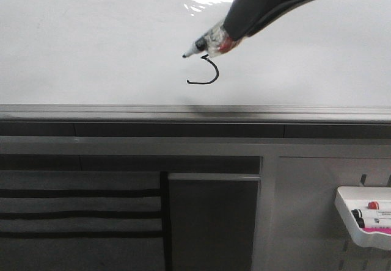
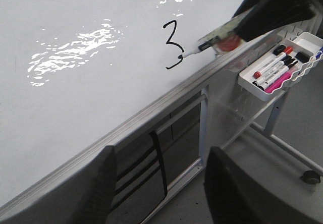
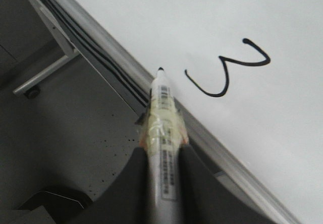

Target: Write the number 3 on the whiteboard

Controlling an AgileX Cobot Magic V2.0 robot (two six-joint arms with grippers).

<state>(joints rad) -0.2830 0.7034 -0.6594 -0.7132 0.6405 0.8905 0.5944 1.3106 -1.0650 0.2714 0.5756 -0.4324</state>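
I see one number 3 (image 2: 173,46) on the whiteboard (image 2: 75,82), a thin black line with a flat top and a curved lower hook, close above the board's grey edge strip (image 1: 183,111). My right gripper (image 3: 161,158) is clamped on one marker (image 3: 162,128); its black tip sits just beside the hook's end. My left gripper (image 2: 159,183) has its fingers spread apart, holding nothing. One white tray (image 2: 247,82) hangs past the edge strip, holding several markers; I cannot count them exactly.
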